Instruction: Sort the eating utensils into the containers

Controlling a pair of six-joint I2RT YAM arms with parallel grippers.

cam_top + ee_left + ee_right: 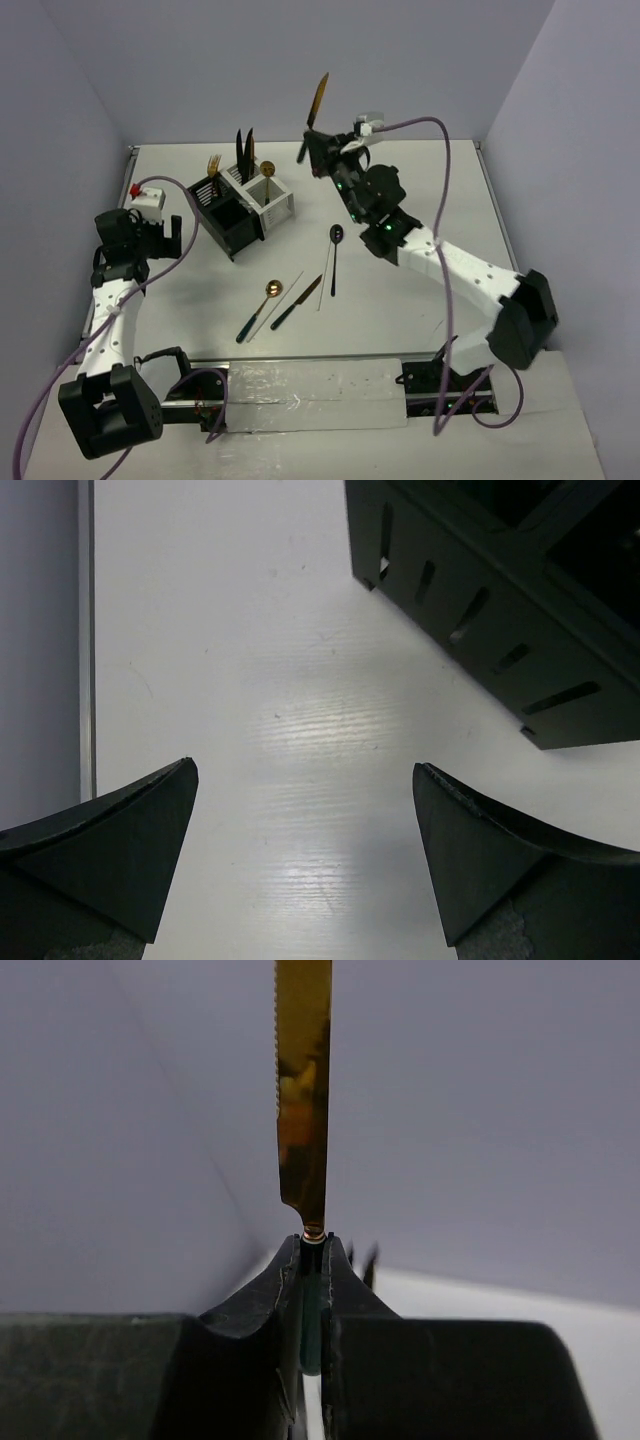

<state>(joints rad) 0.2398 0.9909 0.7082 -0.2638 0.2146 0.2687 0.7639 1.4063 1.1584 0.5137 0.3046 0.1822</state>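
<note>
My right gripper [312,150] is shut on a gold-bladed knife [318,100] with a dark green handle, held upright high above the table, right of the containers. In the right wrist view the gold blade [302,1090] rises from between my fingers [340,1280]. The black caddy [226,218] and the white caddy [272,200] stand joined at the back; a gold fork, black knives and a gold spoon stick out of them. A black spoon [334,255], a gold spoon [260,308], a knife [296,302] and pale chopsticks [322,285] lie on the table. My left gripper [158,238] is open and empty, left of the black caddy [500,610].
The table's left edge [88,640] runs close beside my left gripper. Purple cables loop off both arms. A metal rail [310,385] lies along the near edge between the arm bases.
</note>
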